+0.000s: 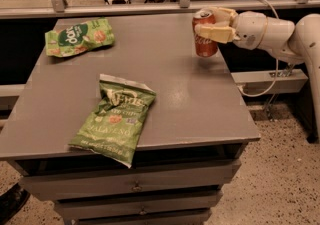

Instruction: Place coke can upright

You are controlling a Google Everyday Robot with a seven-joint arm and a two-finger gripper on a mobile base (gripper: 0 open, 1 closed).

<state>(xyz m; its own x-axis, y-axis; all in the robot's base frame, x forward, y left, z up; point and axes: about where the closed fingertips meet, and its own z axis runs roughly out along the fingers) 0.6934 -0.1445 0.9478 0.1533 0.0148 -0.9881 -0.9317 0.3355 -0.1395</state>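
Now: gripper (214,24) at the table's (165,94) far right edge, fingers clamped on the can (204,44) from the side, around its upper half. Can stands upright, silver top up. Base touching the top or just above it, cannot tell. Side hold likely chosen to leave the base free for setting down. Front bag (116,119) and far-left bag (79,36) lie flat, well apart from the can, out of its way. Both look closed, contents hidden. Drawers (135,186) below are shut, nothing of their insides shows
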